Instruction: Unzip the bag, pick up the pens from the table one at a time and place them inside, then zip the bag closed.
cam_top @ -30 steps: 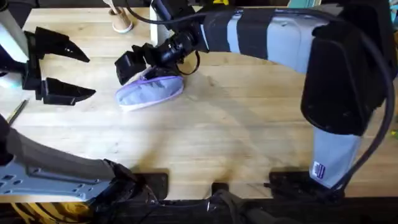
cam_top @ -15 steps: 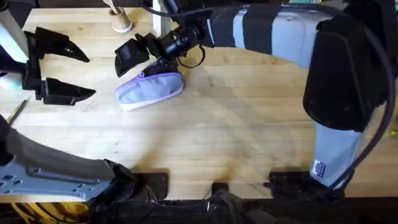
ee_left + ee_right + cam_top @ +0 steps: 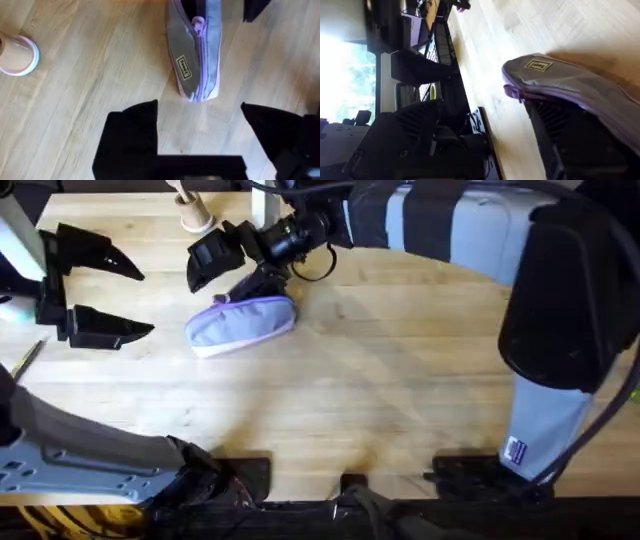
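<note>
Your right gripper [image 3: 213, 260] hangs just behind the bag [image 3: 240, 324], fingers apart; its long axis probably runs across them.

The bag [image 3: 196, 50] lies partly unzipped on the table [image 3: 90, 75]. The left gripper [image 3: 200, 125] gapes at 6 o'clock of it, apart. A pale cup [image 3: 17, 55] stands toward 9.

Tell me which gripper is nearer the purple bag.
Right. The right gripper hovers just above the bag's far edge. The left gripper sits open farther off, across bare table, toward the left edge.
</note>
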`<action>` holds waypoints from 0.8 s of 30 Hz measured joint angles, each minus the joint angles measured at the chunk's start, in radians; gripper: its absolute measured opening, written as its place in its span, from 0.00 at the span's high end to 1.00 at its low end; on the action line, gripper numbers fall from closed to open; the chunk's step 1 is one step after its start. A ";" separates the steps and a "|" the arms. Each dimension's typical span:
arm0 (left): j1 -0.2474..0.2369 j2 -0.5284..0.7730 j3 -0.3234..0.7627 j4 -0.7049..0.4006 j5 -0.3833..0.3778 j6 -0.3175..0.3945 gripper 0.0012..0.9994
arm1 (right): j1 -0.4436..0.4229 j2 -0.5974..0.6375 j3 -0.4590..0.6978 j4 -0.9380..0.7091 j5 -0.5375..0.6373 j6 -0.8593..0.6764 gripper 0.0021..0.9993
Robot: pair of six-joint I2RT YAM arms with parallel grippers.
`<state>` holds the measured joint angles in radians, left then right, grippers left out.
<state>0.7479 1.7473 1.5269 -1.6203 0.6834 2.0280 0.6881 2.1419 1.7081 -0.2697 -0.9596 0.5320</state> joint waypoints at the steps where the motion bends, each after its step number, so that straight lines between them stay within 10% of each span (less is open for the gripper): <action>1: 0.000 0.000 0.000 0.000 0.000 0.000 0.00 | -0.001 -0.005 0.000 0.000 0.000 0.000 0.00; 24: 0.000 0.000 0.000 0.000 0.000 0.000 0.01 | 0.012 -0.040 0.043 -0.095 0.124 -0.106 0.00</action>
<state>0.7479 1.7473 1.5269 -1.6199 0.6834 2.0280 0.7004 2.1014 1.7510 -0.3646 -0.8358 0.4264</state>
